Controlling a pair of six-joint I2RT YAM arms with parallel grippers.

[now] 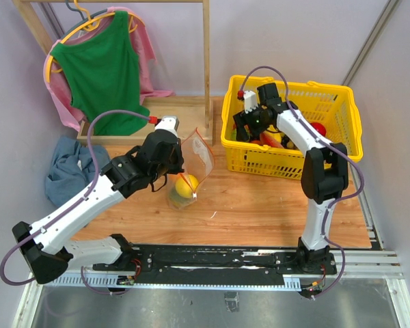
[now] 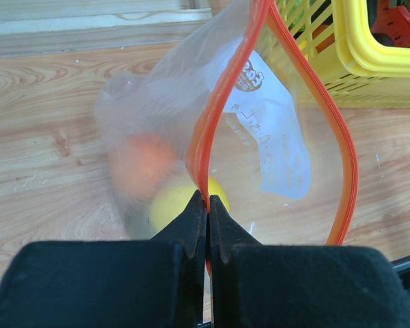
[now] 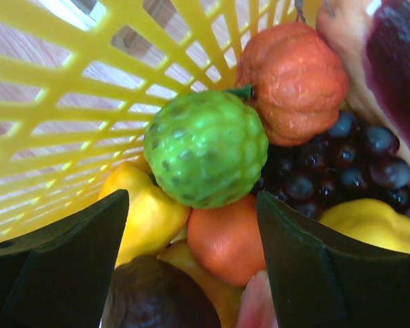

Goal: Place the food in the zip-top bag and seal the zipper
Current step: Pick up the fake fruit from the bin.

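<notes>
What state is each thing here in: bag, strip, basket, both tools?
Clear crinkly plastic zip-top bag: mouth open, yellow and orange toy fruit inside.
Orange-red zipper strip: unsealed, gaping.
Left tool: shut on the strip.
Right tool: open, above toy food.
Yellow plastic lattice basket: holding toy food.

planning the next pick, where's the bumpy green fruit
Right wrist view: the bumpy green fruit sits in the yellow basket, just ahead of the open right gripper, beside the orange pumpkin.
</notes>
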